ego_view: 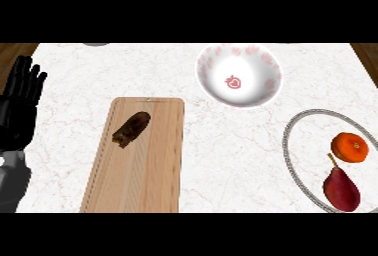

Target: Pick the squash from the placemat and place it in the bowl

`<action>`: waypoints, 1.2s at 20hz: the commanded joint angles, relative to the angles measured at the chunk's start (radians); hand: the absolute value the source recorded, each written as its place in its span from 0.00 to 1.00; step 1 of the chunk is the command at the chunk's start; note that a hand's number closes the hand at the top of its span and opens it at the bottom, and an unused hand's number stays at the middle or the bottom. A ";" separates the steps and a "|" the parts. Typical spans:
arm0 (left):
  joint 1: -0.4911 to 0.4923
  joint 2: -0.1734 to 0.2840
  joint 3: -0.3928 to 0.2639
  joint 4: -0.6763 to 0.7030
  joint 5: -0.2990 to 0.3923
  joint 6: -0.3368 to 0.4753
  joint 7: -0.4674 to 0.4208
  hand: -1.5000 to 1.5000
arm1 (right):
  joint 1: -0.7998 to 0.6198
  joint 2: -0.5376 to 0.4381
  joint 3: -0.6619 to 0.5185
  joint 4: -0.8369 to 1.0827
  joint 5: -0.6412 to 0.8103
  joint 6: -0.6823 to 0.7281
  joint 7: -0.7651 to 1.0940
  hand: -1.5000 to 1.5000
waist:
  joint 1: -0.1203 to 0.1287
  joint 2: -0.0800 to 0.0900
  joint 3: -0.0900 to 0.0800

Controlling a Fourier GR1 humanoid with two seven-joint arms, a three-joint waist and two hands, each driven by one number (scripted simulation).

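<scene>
Squash (131, 129): a dark brown, elongated piece lying tilted on the upper part of the wooden board, its upper end toward the right and its lower end toward the left; nothing touches it.
Board (140, 170): a long, light wooden slab in the place of the task's placemat, running from mid-counter down to the view's lower edge, left of centre; it carries only the squash.
Bowl (239, 74): white with pink markings along the inner wall and a red strawberry figure at the bottom; it stands at the far side of the counter, up and to the right of the board and apart from it; no object lies inside it.
Plate (289, 150): pale with a grey patterned rim, at the right edge and partly cut off by it, below the bowl.
Plate contents: an orange fruit (349, 147) in the upper part and a dark red pear-shaped fruit (341, 189) with a thin stem below it; the two are near each other but not touching.
Counter (148, 70): white marble with faint veins, wood showing at both upper corners.
Left hand (18, 107): black, at the left edge, fingers straight and pointing up, released and grasping nothing, well apart from the squash.
Right hand: does not appear.
</scene>
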 commanded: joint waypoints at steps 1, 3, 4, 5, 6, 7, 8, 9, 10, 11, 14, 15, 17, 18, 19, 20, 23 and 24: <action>0.036 -0.009 0.030 0.006 0.016 -0.058 -0.060 0.50 | -0.040 0.094 0.118 0.074 0.144 -0.072 -0.030 0.00 | 0.009 0.001 0.000; 0.018 0.000 0.037 -0.036 -0.001 -0.035 0.029 0.50 | -0.075 0.077 0.092 0.129 0.168 -0.023 -0.052 0.00 | 0.006 0.000 0.000; -0.003 -0.012 0.046 -0.001 0.010 -0.051 0.012 0.50 | -0.082 0.117 0.121 0.124 0.186 -0.038 -0.036 0.00 | 0.004 0.000 0.000; -0.004 -0.012 0.023 -0.068 -0.022 -0.009 0.066 0.50 | -0.090 0.158 0.156 0.111 0.210 -0.064 -0.013 0.00 | 0.005 0.000 0.000; -0.025 -0.007 0.048 0.045 -0.012 -0.056 0.002 0.50 | -0.158 0.138 0.163 0.223 0.208 -0.046 -0.051 0.00 | 0.007 0.003 0.000; 0.048 -0.039 0.038 -0.025 -0.026 -0.040 -0.019 0.50 | -0.098 0.124 0.119 0.226 0.242 -0.057 -0.116 0.00 | 0.003 0.000 0.000; 0.014 -0.019 0.073 0.013 -0.017 -0.071 -0.018 0.50 | -0.124 0.164 0.124 0.160 0.234 -0.016 -0.028 0.00 | 0.000 0.000 0.000; -0.057 -0.046 0.023 -0.019 -0.057 0.013 0.053 0.50 | -0.187 0.141 0.149 0.315 0.266 -0.067 -0.106 0.00 | 0.006 0.002 0.001; -0.005 -0.017 0.045 -0.066 -0.030 -0.034 0.070 0.50 | -0.198 0.172 0.168 0.344 0.302 -0.101 -0.114 0.00 | 0.010 0.001 0.001; 0.013 -0.032 0.055 -0.041 -0.035 -0.051 0.052 0.50 | -0.169 0.172 0.137 0.311 0.307 -0.078 -0.127 0.00 | 0.002 0.000 0.000; -0.020 -0.038 0.074 0.003 -0.048 -0.056 0.039 0.50 | -0.225 0.196 0.162 0.419 0.366 -0.118 -0.177 0.00 | 0.004 0.001 0.000; 0.096 -0.049 0.068 -0.112 -0.037 -0.062 0.019 0.50 | -0.197 0.212 0.161 0.440 0.383 -0.167 -0.195 0.00 | 0.010 -0.001 0.000; -0.016 -0.067 0.060 -0.004 -0.078 -0.055 0.030 0.50 | -0.212 0.222 0.154 0.446 0.413 -0.156 -0.214 0.00 | 0.000 0.000 0.000; 0.007 -0.086 0.065 0.021 -0.079 -0.067 -0.022 0.50 | -0.250 0.240 0.166 0.449 0.411 -0.135 -0.192 0.00 | 0.002 0.000 0.000; -0.074 -0.056 0.083 0.060 -0.070 -0.062 0.031 0.50 | -0.241 0.261 0.175 0.491 0.420 -0.193 -0.244 0.00 | 0.000 0.001 0.000; 0.039 -0.069 0.072 -0.046 -0.070 -0.077 0.035 0.50 | -0.301 0.227 0.162 0.552 0.428 -0.157 -0.266 0.00 | 0.007 0.000 0.000; -0.080 -0.082 0.078 0.036 -0.095 -0.050 0.048 0.50 | -0.282 0.239 0.149 0.508 0.422 -0.148 -0.301 0.00 | -0.002 0.000 0.000; -0.019 -0.042 0.112 0.031 -0.057 -0.135 0.008 0.50 | -0.341 0.254 0.186 0.576 0.456 -0.148 -0.292 0.00 | 0.005 0.001 0.000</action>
